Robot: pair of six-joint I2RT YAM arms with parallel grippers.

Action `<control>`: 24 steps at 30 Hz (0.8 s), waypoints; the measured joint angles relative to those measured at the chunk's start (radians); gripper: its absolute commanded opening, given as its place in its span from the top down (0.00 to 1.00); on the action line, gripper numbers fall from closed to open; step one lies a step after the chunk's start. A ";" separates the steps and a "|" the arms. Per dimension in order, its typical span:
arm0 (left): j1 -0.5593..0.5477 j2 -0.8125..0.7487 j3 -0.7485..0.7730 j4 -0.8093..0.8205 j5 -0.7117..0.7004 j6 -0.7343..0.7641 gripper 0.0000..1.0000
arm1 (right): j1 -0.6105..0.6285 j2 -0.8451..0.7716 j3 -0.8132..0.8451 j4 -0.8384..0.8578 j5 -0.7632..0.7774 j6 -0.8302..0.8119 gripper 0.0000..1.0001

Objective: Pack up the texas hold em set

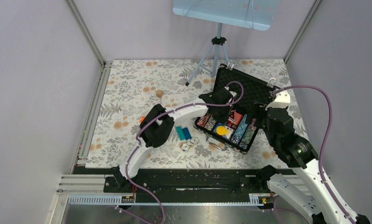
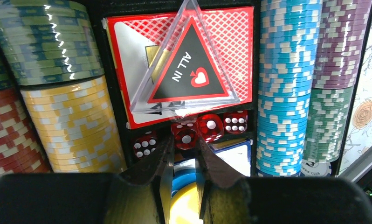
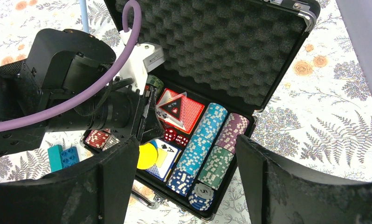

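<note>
The case [image 1: 245,86] stands open on the right half of the bench [image 1: 128,93]. Its foam-lined lid leans back toward the far right corner and its tray faces the near edge.

In the tray, rows of chips lie on their sides:
- blue chips [image 2: 286,70] right of centre
- purple chips [image 2: 340,42] and green chips [image 2: 326,126] beyond them, at the right wall
- yellow chips [image 2: 77,126], red chips [image 2: 7,126] and dark green chips [image 2: 44,42] on the left

In the middle compartment a red-backed deck [image 2: 128,70] carries a clear triangle [image 2: 191,70] marked ALL IN. Red dice [image 2: 235,122] lie in a row just below it. A yellow disc [image 3: 147,156] lies nearer the front on a face-up card.

The left arm reaches over the tray from the left. The left pincer [image 2: 184,144] points down at the dice with its jaws only narrowly apart. One die [image 2: 186,137] sits right at the tips. I cannot tell whether it is pinched or merely touched.

The right pincer [image 3: 186,142] hangs above the tray's far right corner, by the hinge. Its jaws are spread wide and nothing is between them.

Outside the case, teal and blue bricks [image 1: 183,133] lie just beside its left wall. Small round discs [image 1: 189,145] lie near its front left corner, toward the near edge. An orange piece [image 1: 141,119] shows beside the left arm's elbow. A tripod [image 1: 217,51] stands at the far edge.
</note>
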 measured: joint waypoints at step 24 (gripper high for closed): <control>-0.013 0.008 0.016 -0.004 -0.013 -0.014 0.63 | 0.000 0.000 0.000 0.000 -0.007 0.000 0.18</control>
